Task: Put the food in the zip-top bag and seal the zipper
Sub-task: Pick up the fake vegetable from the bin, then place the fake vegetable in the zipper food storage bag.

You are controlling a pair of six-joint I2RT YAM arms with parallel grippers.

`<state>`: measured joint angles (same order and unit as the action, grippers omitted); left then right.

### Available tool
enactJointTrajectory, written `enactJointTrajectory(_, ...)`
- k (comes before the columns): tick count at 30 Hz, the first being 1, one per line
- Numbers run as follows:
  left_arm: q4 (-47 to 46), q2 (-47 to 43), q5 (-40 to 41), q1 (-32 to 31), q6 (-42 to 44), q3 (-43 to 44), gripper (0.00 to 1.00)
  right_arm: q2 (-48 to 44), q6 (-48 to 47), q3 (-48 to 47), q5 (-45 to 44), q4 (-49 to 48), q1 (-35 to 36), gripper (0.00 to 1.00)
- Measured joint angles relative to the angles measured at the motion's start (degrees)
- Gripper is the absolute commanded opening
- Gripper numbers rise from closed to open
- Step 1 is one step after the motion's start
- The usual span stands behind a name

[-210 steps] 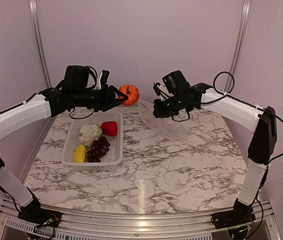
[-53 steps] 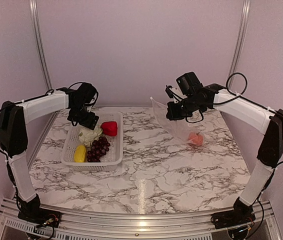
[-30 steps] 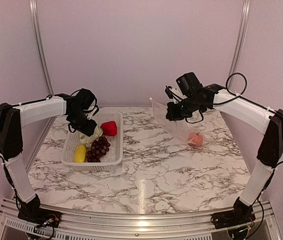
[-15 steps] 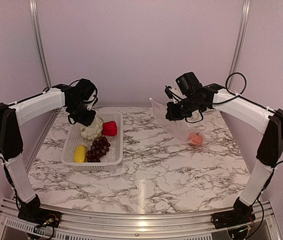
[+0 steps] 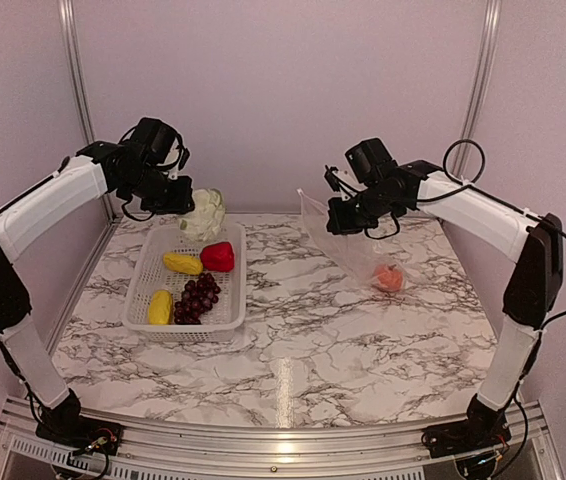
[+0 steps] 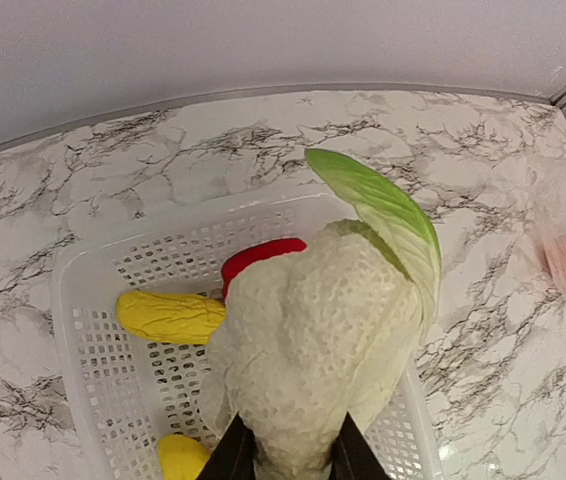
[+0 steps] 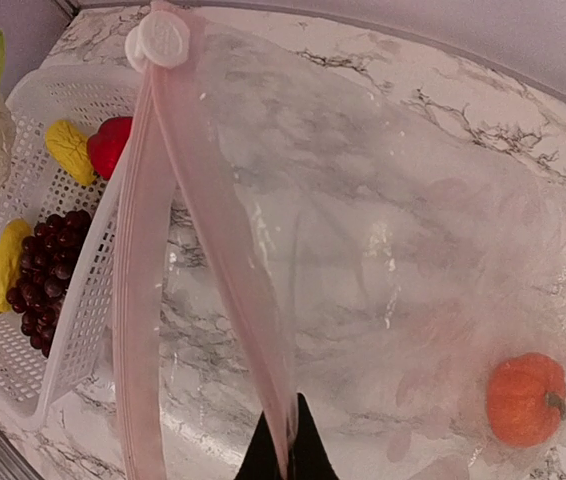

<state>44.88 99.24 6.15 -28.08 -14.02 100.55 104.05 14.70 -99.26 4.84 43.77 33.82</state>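
My left gripper [image 5: 189, 207] is shut on the pale whitish-green piece [image 5: 204, 212], which hangs above the far end of the basket. In the left wrist view this piece [image 6: 318, 350] fills the space between the fingers of that gripper [image 6: 291, 460]. My right gripper [image 5: 337, 222] is shut on the pink zipper [image 7: 225, 250] and holds the zip-top bag [image 5: 361, 250] up with its mouth open. The white slider [image 7: 159, 42] sits at the zipper's far end. The orange round fruit [image 5: 389, 277] lies inside the bag. Grapes [image 5: 195, 297], a red piece [image 5: 218, 256] and two yellow pieces [image 5: 182, 263] [image 5: 160, 306] lie in the basket.
The white slotted basket [image 5: 235, 300] stands on the left of the marble table [image 5: 323, 350]. The back wall and metal frame posts [image 5: 75, 90] are close behind both arms. The bag's lower end rests on the table at the right.
The left gripper closed on the pale piece and lifted it out of the basket, up and toward the back. A yellow piece that lay under it now shows. The right arm barely moved.
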Motion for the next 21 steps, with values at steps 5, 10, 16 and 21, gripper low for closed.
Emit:
enactJointTrajectory(5,-5.9,-2.6,-7.3,-0.8,-6.8,-0.6,0.12,1.7,0.1,-1.4,0.1,0.0,0.0,0.0)
enactJointTrajectory(10,-13.7,-3.9,-13.4,-2.0,-14.9,-2.3,0.03,3.0,0.4,-3.1,0.5,0.0,0.0,0.0)
enactJointTrajectory(16,-20.9,-3.9,-17.7,-4.8,-20.2,-5.4,0.0,4.5,1.4,-5.9,0.9,0.0,0.1,0.0)
enactJointTrajectory(21,-26.1,-3.9,-20.6,-7.1,-22.8,-6.0,0.0,5.5,2.1,-7.6,1.2,-0.1,0.3,0.0)
